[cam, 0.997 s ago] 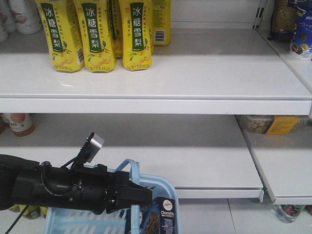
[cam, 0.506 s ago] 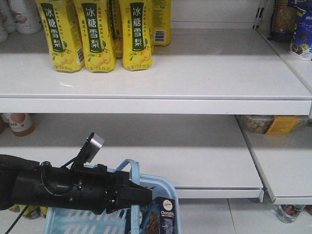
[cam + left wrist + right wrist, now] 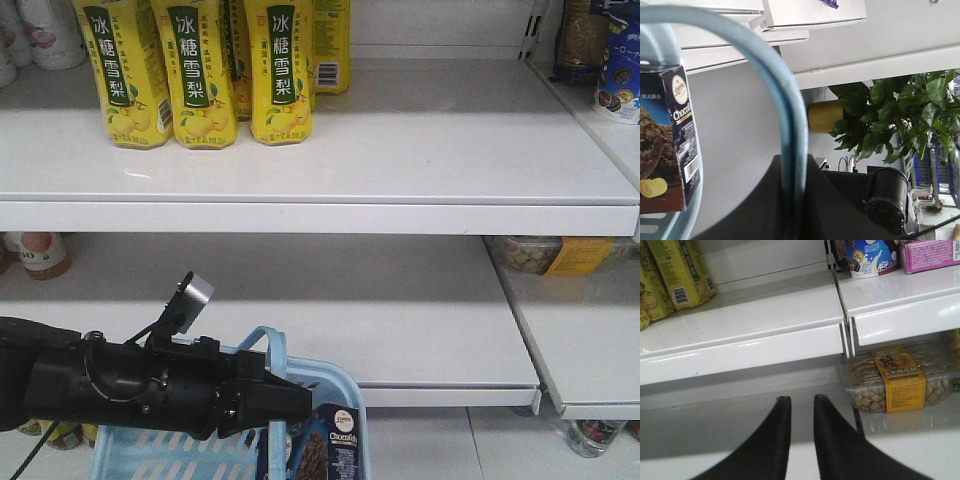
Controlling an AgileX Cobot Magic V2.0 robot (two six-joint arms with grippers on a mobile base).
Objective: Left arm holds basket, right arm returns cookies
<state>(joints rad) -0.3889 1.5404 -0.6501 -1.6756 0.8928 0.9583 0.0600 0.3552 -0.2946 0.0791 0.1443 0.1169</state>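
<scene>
White shelving (image 3: 400,160) fills the front view, its upper board carrying yellow pear-drink cartons (image 3: 195,70) at the left. Below, the left arm (image 3: 120,385) reaches in from the left, and the left gripper (image 3: 292,400) is clamped tight on the hoop handle (image 3: 785,100) of the light blue basket (image 3: 338,385). The navy cookies box (image 3: 335,445) stands upright inside the basket, near its right wall. In the right wrist view the right gripper (image 3: 801,400) holds nothing, its fingers a narrow gap apart, pointing towards the shelving near a clear biscuit tub (image 3: 895,380)
</scene>
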